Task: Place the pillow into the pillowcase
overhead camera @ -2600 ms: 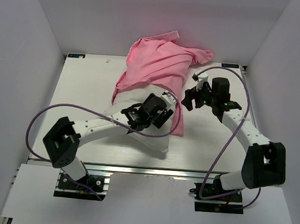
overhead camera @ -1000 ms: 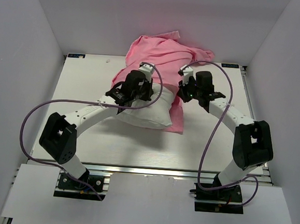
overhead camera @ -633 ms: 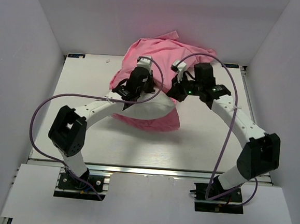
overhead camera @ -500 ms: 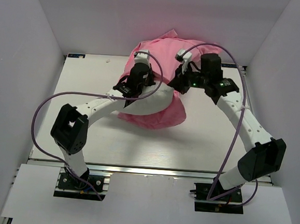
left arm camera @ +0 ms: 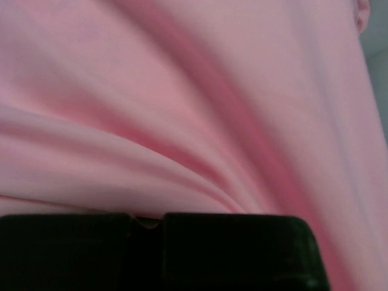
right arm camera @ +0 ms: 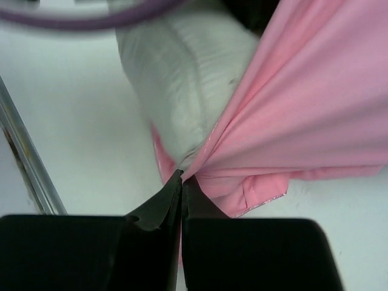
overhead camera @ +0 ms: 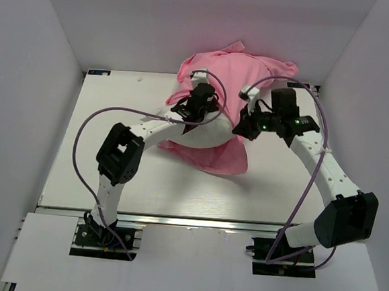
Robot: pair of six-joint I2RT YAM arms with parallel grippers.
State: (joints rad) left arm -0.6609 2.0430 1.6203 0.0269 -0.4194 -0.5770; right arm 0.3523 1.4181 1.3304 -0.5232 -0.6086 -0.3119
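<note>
Two arms reach in from your near edge in the top view and meet at the far middle of the counter (overhead camera: 108, 125). The pillowcase (overhead camera: 234, 71) is bunched there, its pink fabric rising against the back wall and draped over the far part of the pillow (overhead camera: 199, 134). A pink flap lies on the counter under the pillow's white near end. The left gripper (overhead camera: 199, 100) sits at the pillow's far side, where white meets pink. The right gripper (overhead camera: 244, 126) is at the right edge of the pink fabric.

From the left wrist you see almost nothing but soft folds of the pillowcase (left arm camera: 182, 109). The left gripper (left arm camera: 147, 220) is closed to a thin seam — a pale sliver shows in it, but you cannot tell what it is.

From the right wrist, the right gripper (right arm camera: 182, 179) is pinched tight on an edge of the pillowcase (right arm camera: 315, 103) — just beside the rounded end of the pillow (right arm camera: 182, 79), with the counter (right arm camera: 73, 151) below.
</note>
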